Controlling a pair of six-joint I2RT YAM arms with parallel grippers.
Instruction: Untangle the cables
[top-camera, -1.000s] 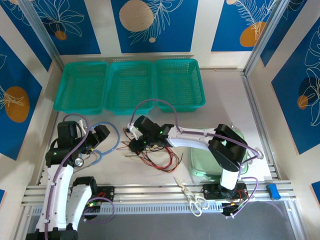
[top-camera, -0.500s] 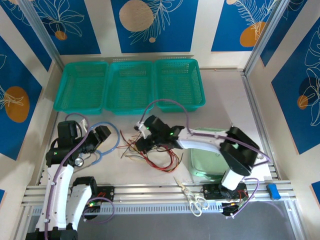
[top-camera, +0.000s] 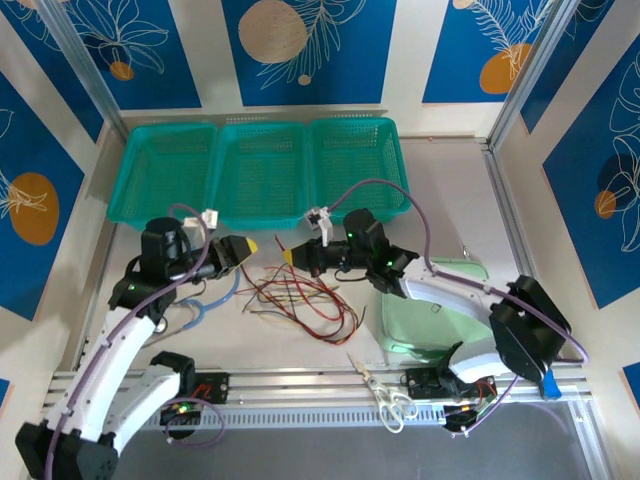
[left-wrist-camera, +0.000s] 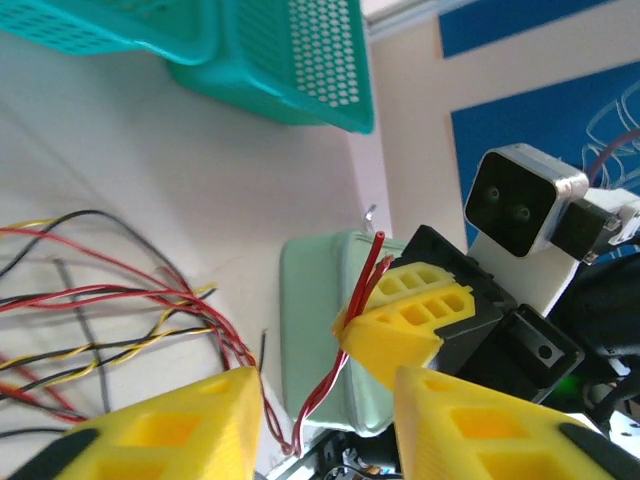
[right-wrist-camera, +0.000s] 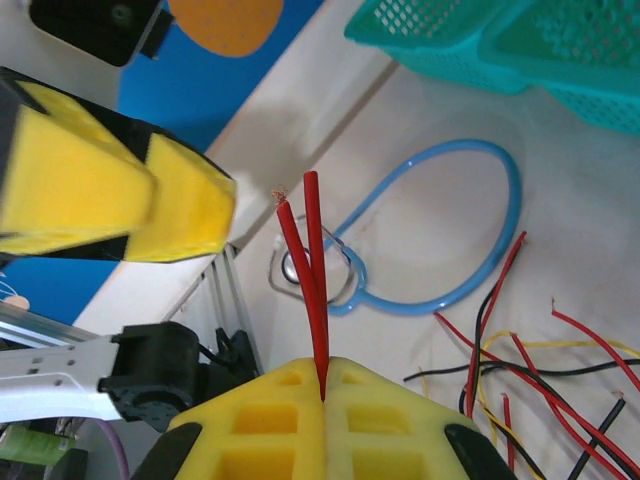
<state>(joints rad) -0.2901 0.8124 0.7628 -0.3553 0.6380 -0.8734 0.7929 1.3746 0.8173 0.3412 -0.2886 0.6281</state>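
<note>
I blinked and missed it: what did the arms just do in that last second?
The right gripper rose from the cables toward the baskets, pinching a red cable. The left gripper swung from the stethoscope to meet it. Baskets and scissors stayed put.

Three teal baskets (top-camera: 262, 172) in a row, blue stethoscope (right-wrist-camera: 516, 212), scissors (top-camera: 378, 388), pale green tub (top-camera: 420, 325)

On your table (top-camera: 450, 210), three baskets (top-camera: 262, 125) sit in a row at the far side, tangled cables (top-camera: 305, 300) lie in the middle, a blue tube (right-wrist-camera: 515, 210) curls left of them, a green box (top-camera: 420, 325) sits right, and scissors (top-camera: 385, 395) lie near the front.
</note>
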